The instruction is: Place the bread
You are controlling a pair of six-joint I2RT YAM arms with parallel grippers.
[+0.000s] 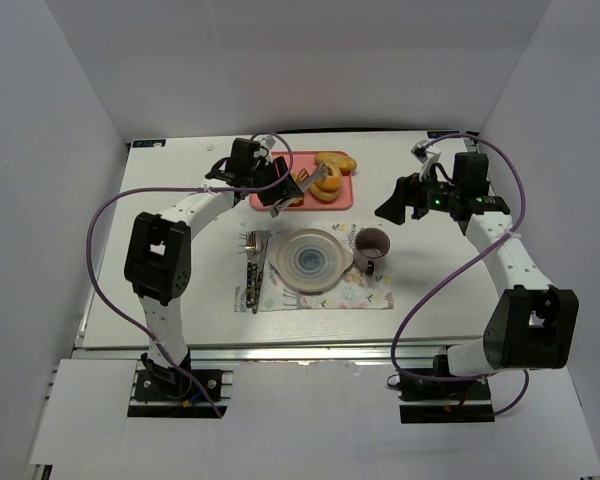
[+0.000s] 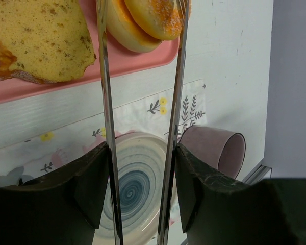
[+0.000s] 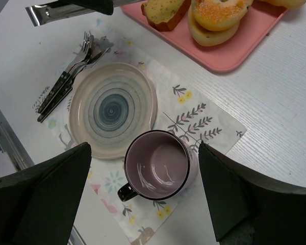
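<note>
The bread [image 2: 154, 15], an orange-brown sugared ring, lies on a paler ring [image 2: 123, 31] on the pink tray [image 2: 66, 76]. It also shows in the top view [image 1: 326, 186] and the right wrist view [image 3: 220, 10]. My left gripper [image 2: 142, 168] holds metal tongs [image 2: 106, 102], whose two arms flank the bread. The tong tips are out of frame, so I cannot tell whether they squeeze it. My right gripper [image 1: 398, 203] is open and empty, above the purple mug [image 3: 158, 166].
A toast slice [image 2: 35, 41] and an oval roll [image 1: 336, 160] share the tray. A blue-spiral plate [image 1: 310, 260], the mug [image 1: 371, 244] and cutlery [image 1: 252, 270] lie on a floral placemat [image 1: 365, 292]. White walls enclose the table.
</note>
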